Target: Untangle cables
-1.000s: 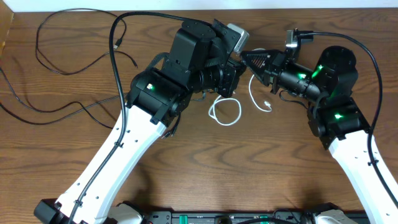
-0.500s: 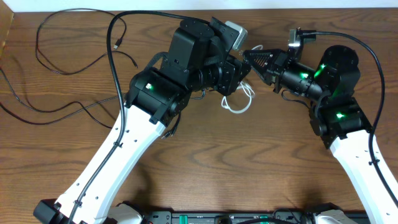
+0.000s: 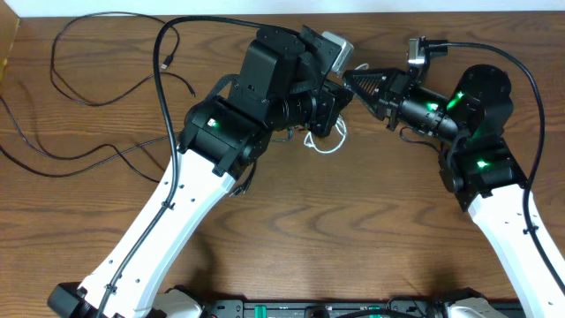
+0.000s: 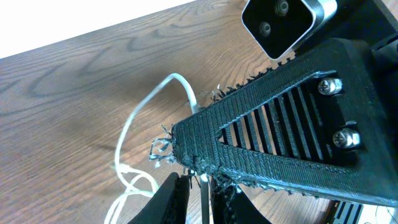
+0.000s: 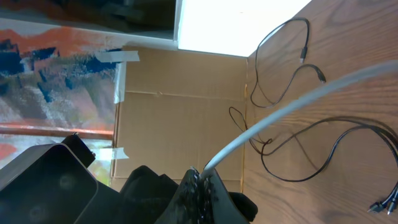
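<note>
The white cable (image 3: 328, 144) hangs in small loops above the wooden table, just under the two grippers, which meet tip to tip. My right gripper (image 3: 347, 78) is shut on it: in the right wrist view the white cable (image 5: 292, 99) comes straight out of the closed tips of the right gripper (image 5: 202, 173). My left gripper (image 3: 342, 104) is right below it. In the left wrist view the left gripper (image 4: 202, 183) stands narrowly open, with a thin strand between its fingers and small gaps on both sides. More white cable (image 4: 140, 118) loops in the air beyond. The long black cables (image 3: 88, 155) sprawl at the far left.
A cardboard box (image 3: 7, 44) stands at the table's left edge, beyond the black cables (image 5: 311, 155). Thick black leads (image 3: 521, 79) arch over both arms. The right gripper's ridged finger (image 4: 280, 118) fills the left wrist view just above the left fingertips.
The white cable's loops have been drawn up and left and bunched under the grippers. The left jaws opened. The right gripper stayed shut.
</note>
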You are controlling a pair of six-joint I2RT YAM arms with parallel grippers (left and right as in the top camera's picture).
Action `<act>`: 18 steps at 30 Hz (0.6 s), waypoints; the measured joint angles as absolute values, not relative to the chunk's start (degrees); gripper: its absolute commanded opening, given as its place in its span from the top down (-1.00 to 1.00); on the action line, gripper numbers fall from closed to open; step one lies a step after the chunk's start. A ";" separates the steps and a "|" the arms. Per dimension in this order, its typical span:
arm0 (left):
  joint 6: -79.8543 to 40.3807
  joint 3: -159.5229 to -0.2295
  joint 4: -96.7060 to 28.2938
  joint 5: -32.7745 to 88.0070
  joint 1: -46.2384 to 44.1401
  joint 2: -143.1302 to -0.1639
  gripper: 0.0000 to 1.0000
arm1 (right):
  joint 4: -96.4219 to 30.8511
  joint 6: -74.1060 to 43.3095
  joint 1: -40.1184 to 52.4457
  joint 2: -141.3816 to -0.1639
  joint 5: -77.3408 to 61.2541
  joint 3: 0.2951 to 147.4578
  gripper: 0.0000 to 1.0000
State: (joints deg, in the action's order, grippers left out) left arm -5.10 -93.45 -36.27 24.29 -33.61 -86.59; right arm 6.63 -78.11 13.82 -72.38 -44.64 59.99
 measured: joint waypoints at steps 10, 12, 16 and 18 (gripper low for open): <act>-5.10 -93.45 -36.60 24.18 -33.58 -86.59 0.62 | 2.81 -78.00 13.72 -72.38 -43.77 60.03 0.97; -5.08 -93.45 -36.58 24.14 -33.58 -86.59 0.63 | 2.79 -78.00 13.72 -72.38 -43.68 60.03 0.97; -5.13 -93.45 -36.49 24.34 -33.61 -86.59 0.85 | 3.20 -78.00 13.72 -72.38 -43.68 60.03 0.97; -5.23 -93.45 -36.32 24.38 -33.78 -86.59 0.85 | 3.57 -77.97 13.72 -72.38 -43.66 60.03 0.97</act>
